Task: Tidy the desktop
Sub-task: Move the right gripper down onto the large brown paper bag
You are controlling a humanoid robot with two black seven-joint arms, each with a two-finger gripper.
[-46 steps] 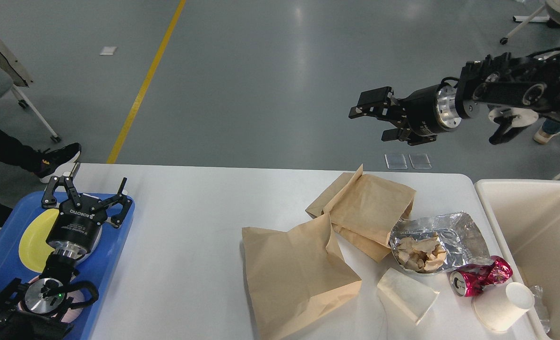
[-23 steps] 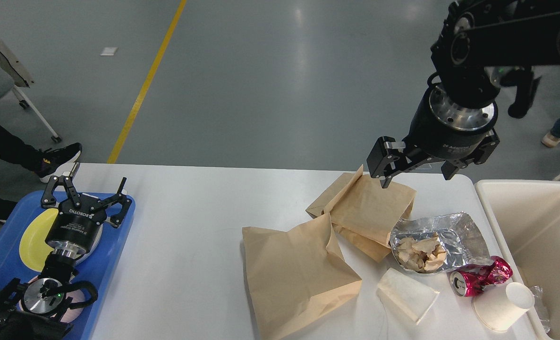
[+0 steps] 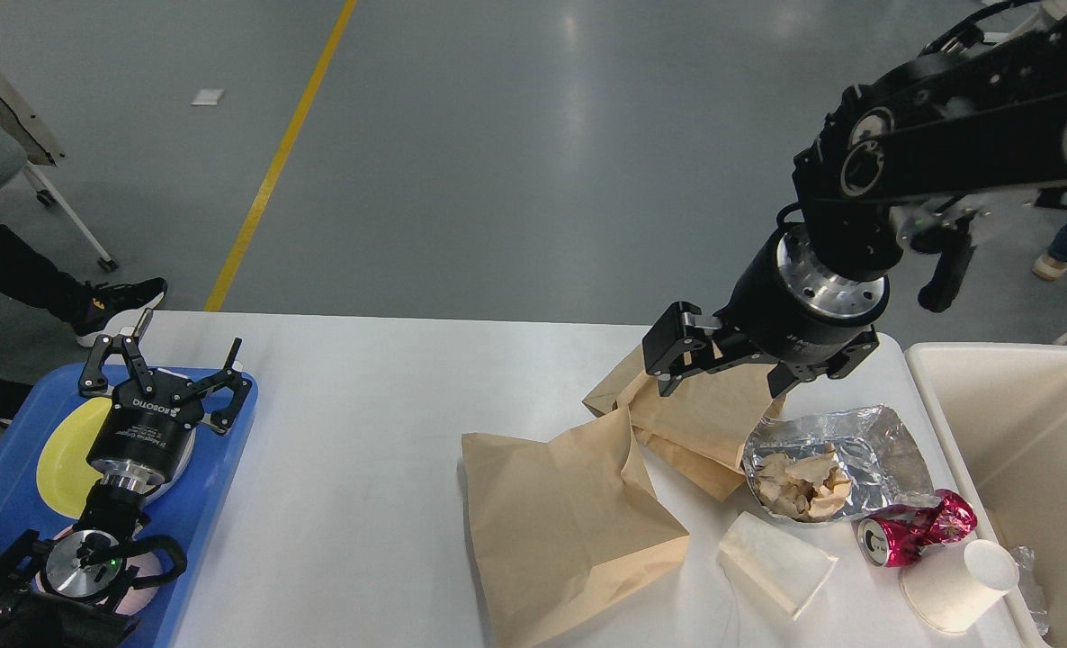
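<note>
Over the desktop [image 3: 363,432], my right gripper [image 3: 722,382] hung spread above the far bag [image 3: 686,418]; my left gripper [image 3: 163,360] rested splayed over the tray [image 3: 219,486], well apart.

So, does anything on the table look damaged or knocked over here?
Yes. Near the desktop's right end, a red can is crushed and lying down, and two paper cups lie on their sides.

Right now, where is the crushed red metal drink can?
In the head view, the crushed red metal drink can lies at the desktop's right end, just below the crumpled foil tray, beside the white paper cup.
</note>
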